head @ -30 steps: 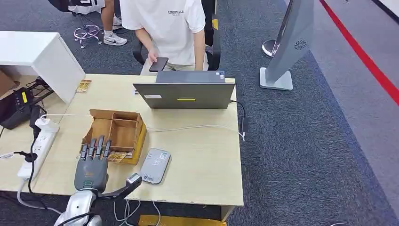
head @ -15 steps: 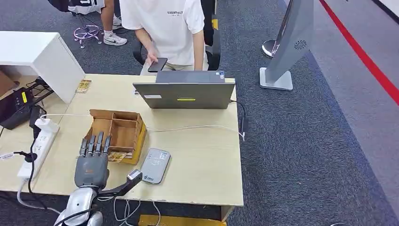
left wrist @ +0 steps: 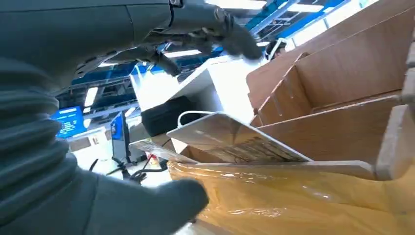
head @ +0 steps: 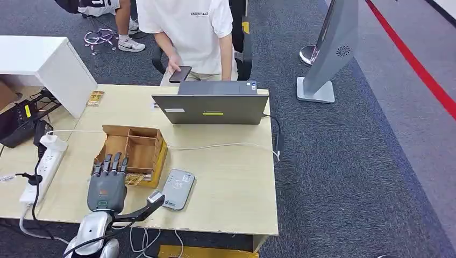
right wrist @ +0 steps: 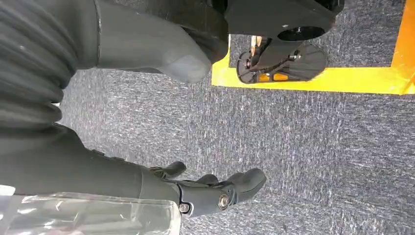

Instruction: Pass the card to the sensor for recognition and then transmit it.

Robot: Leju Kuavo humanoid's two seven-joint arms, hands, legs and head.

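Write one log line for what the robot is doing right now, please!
phase: reaching for card | left hand: open, at box front by card | right hand: hanging, holding nothing | sensor: unused

Printed card point(head: 134, 178) tilted in wooden box's front compartment, grey card sensor point(head: 177, 188) flat just beside

Pale wooden rectangular surface point(head: 231, 177), carrying an open brown cardboard divided box point(head: 132, 150), a flat grey card sensor point(head: 177, 188) just beside it, a grey laptop point(head: 212, 105), a white cable point(head: 226, 145), a white power strip point(head: 43, 166).
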